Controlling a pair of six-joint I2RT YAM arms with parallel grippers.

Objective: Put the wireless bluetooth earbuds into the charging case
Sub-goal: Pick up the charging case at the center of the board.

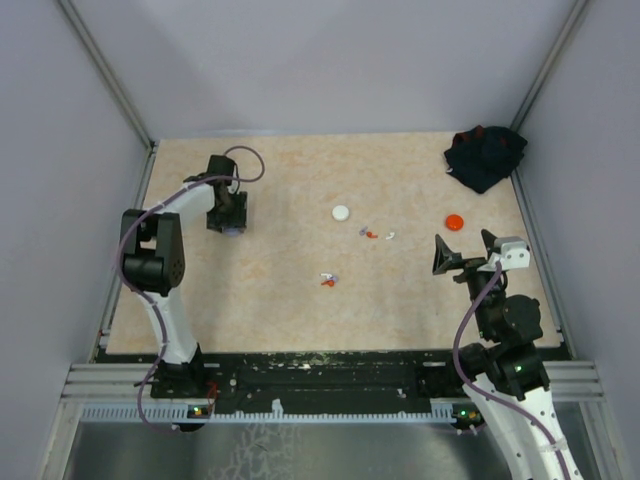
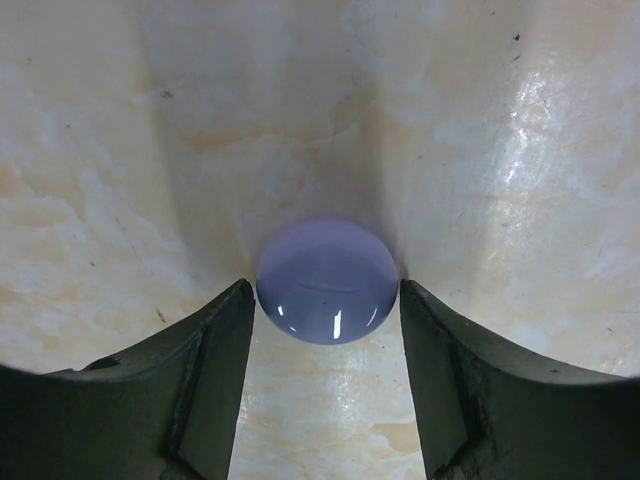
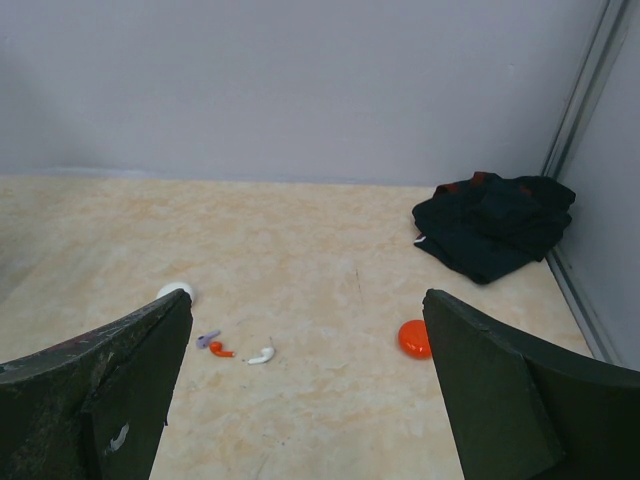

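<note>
The lavender round charging case (image 2: 327, 280) lies on the table at the far left (image 1: 233, 231). My left gripper (image 2: 325, 292) (image 1: 231, 226) stands over it, open, with one fingertip close beside each side of the case. Tiny earbuds lie mid-table: a purple one (image 3: 207, 339), a red one (image 3: 220, 350) and a white one (image 3: 261, 355) together (image 1: 372, 235), and a second small cluster (image 1: 327, 280) nearer the arms. My right gripper (image 3: 307, 330) (image 1: 462, 252) hangs wide open and empty at the right, above the table.
A white round case (image 1: 341, 212) (image 3: 176, 291) sits mid-table and an orange one (image 1: 455, 221) (image 3: 413, 338) to the right. A dark crumpled cloth (image 1: 485, 155) (image 3: 495, 222) fills the far right corner. Grey walls enclose the table.
</note>
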